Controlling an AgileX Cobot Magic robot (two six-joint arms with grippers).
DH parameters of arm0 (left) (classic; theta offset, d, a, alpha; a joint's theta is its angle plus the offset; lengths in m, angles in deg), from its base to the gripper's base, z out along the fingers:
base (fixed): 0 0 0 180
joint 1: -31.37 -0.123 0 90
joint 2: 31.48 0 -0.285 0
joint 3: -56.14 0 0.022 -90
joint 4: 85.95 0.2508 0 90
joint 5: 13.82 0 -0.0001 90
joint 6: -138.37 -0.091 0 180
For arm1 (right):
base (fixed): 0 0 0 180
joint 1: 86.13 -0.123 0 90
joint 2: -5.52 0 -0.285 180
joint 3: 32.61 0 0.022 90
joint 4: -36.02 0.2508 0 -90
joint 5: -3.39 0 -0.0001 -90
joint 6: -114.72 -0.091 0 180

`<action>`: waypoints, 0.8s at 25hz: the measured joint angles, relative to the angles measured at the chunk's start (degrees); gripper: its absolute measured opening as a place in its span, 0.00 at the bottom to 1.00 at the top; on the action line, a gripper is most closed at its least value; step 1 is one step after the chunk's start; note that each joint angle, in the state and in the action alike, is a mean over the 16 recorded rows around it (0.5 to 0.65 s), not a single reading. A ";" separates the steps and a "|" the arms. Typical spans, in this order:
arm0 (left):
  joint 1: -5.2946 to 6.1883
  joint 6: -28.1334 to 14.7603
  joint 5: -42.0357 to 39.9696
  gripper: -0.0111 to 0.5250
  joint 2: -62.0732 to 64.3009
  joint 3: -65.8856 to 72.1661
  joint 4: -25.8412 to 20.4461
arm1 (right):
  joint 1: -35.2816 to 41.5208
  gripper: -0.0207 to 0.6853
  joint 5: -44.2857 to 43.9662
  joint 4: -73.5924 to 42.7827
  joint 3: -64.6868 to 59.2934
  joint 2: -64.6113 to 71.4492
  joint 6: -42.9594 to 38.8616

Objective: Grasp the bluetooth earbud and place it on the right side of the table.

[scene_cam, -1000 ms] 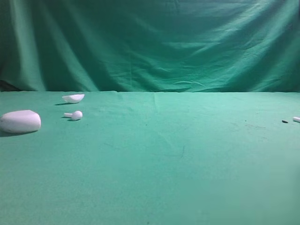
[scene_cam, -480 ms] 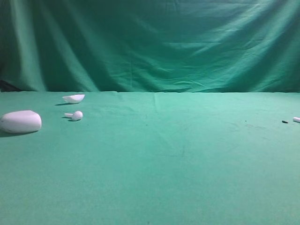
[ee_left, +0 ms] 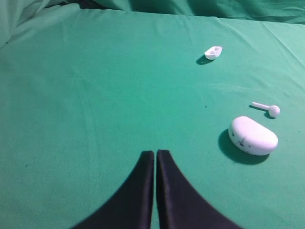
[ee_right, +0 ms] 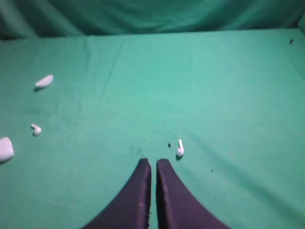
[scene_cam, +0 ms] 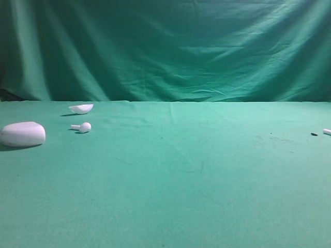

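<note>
The bluetooth earbud (scene_cam: 327,132) lies loose on the green table (scene_cam: 170,196) at the far right edge of the exterior view, beside a small dark speck (scene_cam: 314,134). In the right wrist view the earbud (ee_right: 180,148) rests just ahead and slightly right of my right gripper (ee_right: 153,164), which is shut with nothing between its fingers. My left gripper (ee_left: 155,153) is also shut and empty, hovering over bare cloth. Neither arm shows in the exterior view.
At the left lie a large white pebble-shaped case (scene_cam: 22,134) (ee_left: 252,136), a twin earbud with a ball head (scene_cam: 83,127) (ee_left: 269,109) and a small white shell piece (scene_cam: 81,108) (ee_left: 213,52). A green backdrop (scene_cam: 165,46) hangs behind the table.
</note>
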 joint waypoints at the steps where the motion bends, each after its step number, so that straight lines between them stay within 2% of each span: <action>1: 0.00 0.00 0.00 0.02 0.00 0.00 0.00 | 0.00 0.03 0.77 0.07 -0.79 -2.10 -0.04; 7: 0.00 0.00 0.00 0.02 0.00 0.00 0.00 | 0.00 0.03 4.96 0.48 -4.51 -11.70 -0.27; 14: 0.00 0.00 0.00 0.02 0.00 0.00 0.00 | 0.00 0.03 9.88 0.01 -8.94 -16.64 -0.64; 20: 0.00 0.00 0.00 0.02 0.00 0.00 0.00 | 0.33 0.03 18.68 -1.77 -18.62 -18.59 -0.66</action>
